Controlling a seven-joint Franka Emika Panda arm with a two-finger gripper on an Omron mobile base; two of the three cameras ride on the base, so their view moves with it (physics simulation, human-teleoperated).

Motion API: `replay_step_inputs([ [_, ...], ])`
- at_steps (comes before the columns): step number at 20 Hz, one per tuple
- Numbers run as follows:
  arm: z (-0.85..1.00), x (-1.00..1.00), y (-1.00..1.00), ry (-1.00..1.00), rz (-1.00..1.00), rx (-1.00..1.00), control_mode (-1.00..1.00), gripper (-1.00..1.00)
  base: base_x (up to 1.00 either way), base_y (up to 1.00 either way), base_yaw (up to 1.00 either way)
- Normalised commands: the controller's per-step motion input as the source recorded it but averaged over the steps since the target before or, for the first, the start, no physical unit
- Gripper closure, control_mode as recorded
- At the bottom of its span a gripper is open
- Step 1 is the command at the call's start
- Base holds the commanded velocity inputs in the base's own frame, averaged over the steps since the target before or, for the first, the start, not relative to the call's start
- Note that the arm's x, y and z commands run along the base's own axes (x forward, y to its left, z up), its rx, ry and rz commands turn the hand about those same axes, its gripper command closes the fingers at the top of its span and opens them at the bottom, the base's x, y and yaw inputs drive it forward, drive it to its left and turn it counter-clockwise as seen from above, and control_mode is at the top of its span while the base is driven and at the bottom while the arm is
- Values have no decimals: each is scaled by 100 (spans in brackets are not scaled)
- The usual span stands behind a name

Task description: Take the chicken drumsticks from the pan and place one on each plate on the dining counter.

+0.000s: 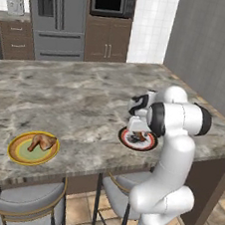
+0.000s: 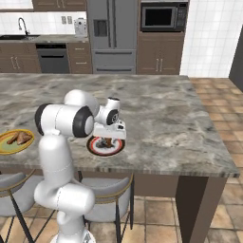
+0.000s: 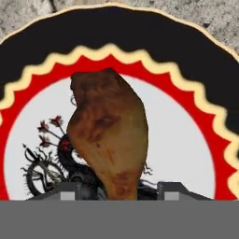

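Note:
A golden-brown chicken drumstick (image 3: pixel 109 135) lies on the white centre of the red-black rimmed plate (image 3: pixel 196 93), near the dining counter's (image 1: pixel 76 99) front edge. My gripper (image 3: pixel 119 193) hovers just above it, pointing down, open, its fingertips (image 3: pixel 67 192) standing a little apart from the meat's narrow end on both sides. From the base views the gripper (image 1: pixel 139 130) (image 2: pixel 109 137) covers only the back edge of that plate (image 1: pixel 126 139) (image 2: pixel 95 149). The other drumstick (image 1: pixel 43 142) (image 2: pixel 19 138) rests on the yellow-rimmed plate (image 1: pixel 16 154) (image 2: pixel 4 149) further left. The pan is out of view.
Grey round stools (image 1: pixel 28 199) (image 2: pixel 104 190) stand under the counter's front edge. Behind the island are a steel fridge (image 1: pixel 55 11), a microwave (image 2: pixel 161 16) over brown cabinets, and a sink counter (image 2: pixel 28 38) at the back left. The counter's right end (image 2: pixel 223 166) is near.

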Motion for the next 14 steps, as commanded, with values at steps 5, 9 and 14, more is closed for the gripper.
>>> replay_step_inputs([
  [5, 46, -25, 1, -6, -11, 0, -100, -100, 0, 0, 0],
  [9, 57, -34, 4, -15, -11, 0, -100, -100, 0, 0, 0],
  [14, 57, -67, 1, -27, -23, 0, -100, -100, 0, 0, 0],
])
